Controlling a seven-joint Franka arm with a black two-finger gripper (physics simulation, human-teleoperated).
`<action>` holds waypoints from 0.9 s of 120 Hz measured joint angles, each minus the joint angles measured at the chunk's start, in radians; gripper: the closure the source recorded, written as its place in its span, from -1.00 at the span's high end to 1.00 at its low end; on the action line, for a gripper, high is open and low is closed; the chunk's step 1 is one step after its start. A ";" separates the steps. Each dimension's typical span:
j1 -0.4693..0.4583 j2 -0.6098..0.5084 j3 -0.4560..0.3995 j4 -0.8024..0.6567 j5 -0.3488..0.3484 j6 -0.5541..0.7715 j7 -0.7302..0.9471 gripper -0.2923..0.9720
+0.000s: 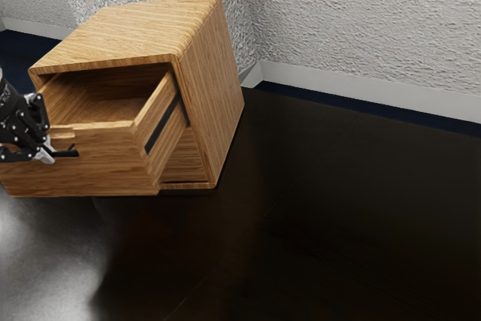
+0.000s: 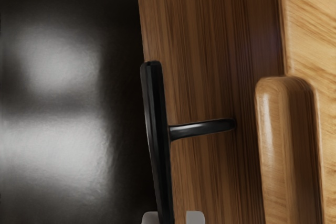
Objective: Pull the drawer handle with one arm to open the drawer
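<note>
A light wooden cabinet (image 1: 203,43) stands on the dark floor, and its upper drawer (image 1: 105,103) is pulled well out toward the exterior view's left, so the bare inside shows. The black bar handle (image 1: 68,153) sticks out from the drawer front (image 1: 90,167). My black gripper (image 1: 51,153) sits at the left edge of that view, shut on the handle. In the wrist view the handle bar (image 2: 157,145) and its stem (image 2: 202,128) stand off the wooden front (image 2: 210,51), with my pale fingertips (image 2: 149,217) on either side of the bar.
The glossy dark floor (image 1: 316,223) stretches toward the exterior view's right. A rough white wall (image 1: 361,13) with a pale skirting runs behind the cabinet. A rounded wooden edge (image 2: 283,150) lies beside the handle in the wrist view.
</note>
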 joint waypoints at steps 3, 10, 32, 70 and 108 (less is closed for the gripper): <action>0.001 -0.004 0.000 -0.003 0.000 -0.002 0.000 -0.71; 0.001 -0.012 0.000 -0.009 0.000 -0.005 0.000 -0.71; 0.016 -0.034 -0.019 -0.023 0.000 -0.013 -0.003 -0.71; 0.040 -0.085 -0.047 -0.063 -0.001 -0.023 -0.007 -0.71; 0.070 -0.120 -0.084 -0.092 -0.011 -0.027 -0.010 -0.71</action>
